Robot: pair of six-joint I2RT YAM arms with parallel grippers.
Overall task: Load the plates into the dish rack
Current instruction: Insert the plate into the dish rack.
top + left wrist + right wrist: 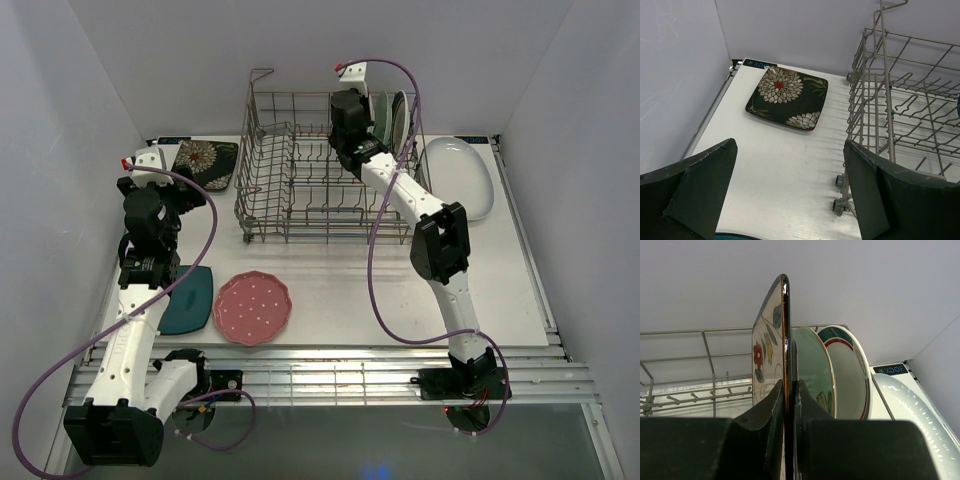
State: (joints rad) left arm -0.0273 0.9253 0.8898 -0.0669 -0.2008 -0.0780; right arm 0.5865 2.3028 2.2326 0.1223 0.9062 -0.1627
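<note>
Right pincer (789,387) clamps an upright cream floral plate (767,355); left pincer (790,144) gapes wide.

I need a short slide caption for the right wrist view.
Right end effector shut on cream floral plate, upright beside mint plate and green-rimmed plate.

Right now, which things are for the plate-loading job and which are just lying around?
For the job: dish rack, pink dotted plate, teal plate, black floral plate, white oval plate, cream floral plate held by the right end effector; mint plate and green-rimmed plate in the rack.
Just lying about: blue sticker.
</note>
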